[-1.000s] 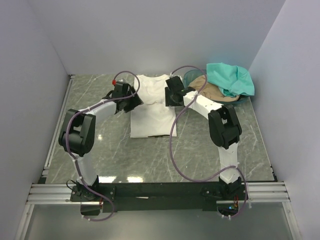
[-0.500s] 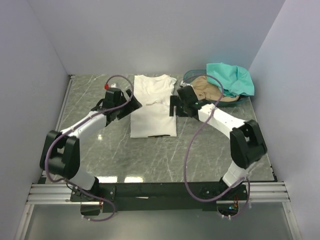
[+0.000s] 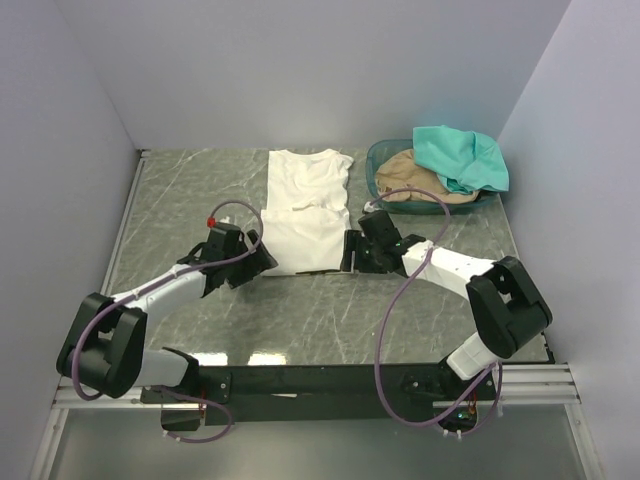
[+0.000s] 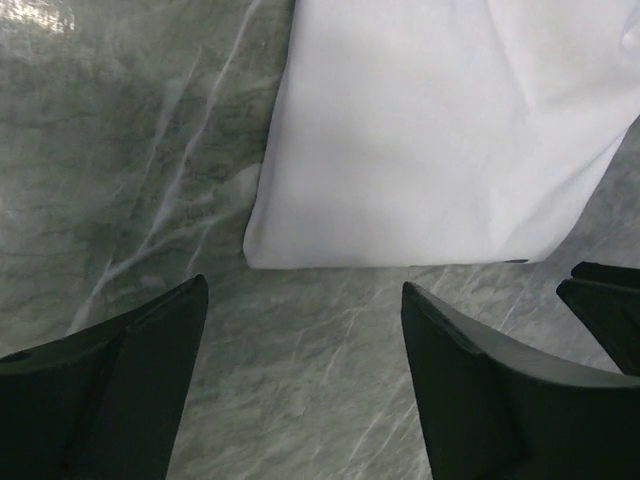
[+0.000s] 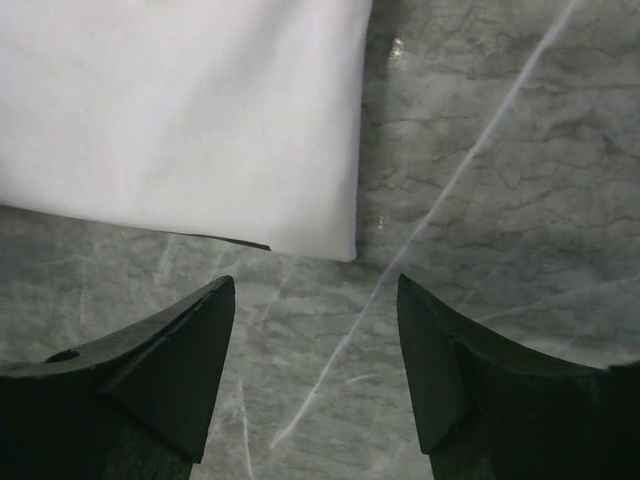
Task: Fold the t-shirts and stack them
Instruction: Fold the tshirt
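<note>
A white t-shirt [image 3: 308,205] lies flat in a long narrow fold at the middle back of the marble table, hem toward me. My left gripper [image 3: 263,258] hovers open just off its near left corner, and the left wrist view shows that corner [image 4: 420,130] ahead of the empty gripper [image 4: 303,290]. My right gripper [image 3: 350,252] stands open at the near right corner, with the shirt [image 5: 180,120] just beyond the gripper [image 5: 315,282]. A teal t-shirt [image 3: 462,155] and a tan t-shirt [image 3: 410,178] lie heaped in the basket.
The round translucent green basket [image 3: 374,160] stands at the back right, close to the right wall. Plain walls close in the table on the left, back and right. A metal rail [image 3: 115,270] runs along the left edge. The right gripper's finger [image 4: 605,305] shows in the left wrist view.
Both arms have drawn back from the shirt's middle to its near hem corners, one on each side. Both sets of jaws have spread apart.
</note>
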